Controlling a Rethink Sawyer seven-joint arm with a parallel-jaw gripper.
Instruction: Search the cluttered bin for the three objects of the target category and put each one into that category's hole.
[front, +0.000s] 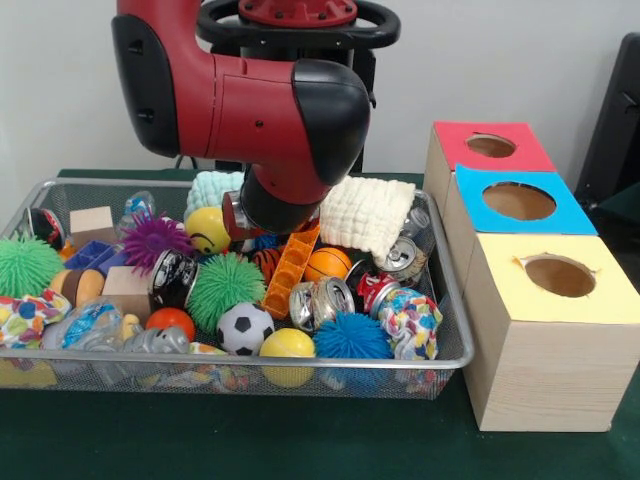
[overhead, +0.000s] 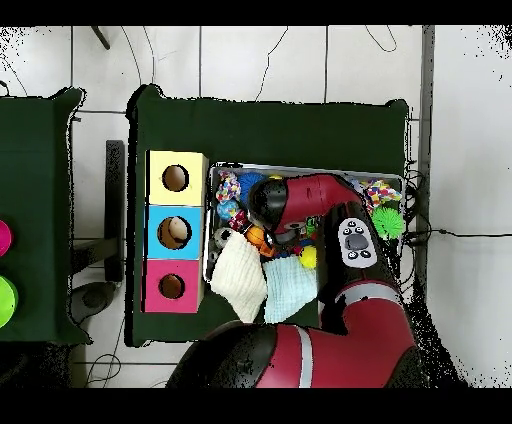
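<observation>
A wire bin (front: 250, 355) holds a heap of toys: crushed cans (front: 320, 300), a soccer ball (front: 244, 328), a yellow ball (front: 287, 345), an orange ball (front: 327, 263), spiky balls in green (front: 222, 285), blue (front: 350, 338) and purple (front: 155, 238), wooden blocks (front: 90, 222) and a white cloth (front: 368, 215). The arm's wrist (front: 285, 205) reaches down into the middle of the bin, above a smiley ball (front: 207, 230) and an orange slotted piece (front: 290, 270). The gripper below the wrist is hidden by the arm and the clutter. From overhead, the arm's end (overhead: 268, 200) covers the bin's centre.
Three wooden boxes stand beside the bin, each with a round hole in a coloured top: red (front: 460, 135), blue (front: 480, 182) and yellow (front: 510, 290). In the overhead view the white cloth (overhead: 240, 275) and a mint cloth (overhead: 285, 290) hang over the bin's edge.
</observation>
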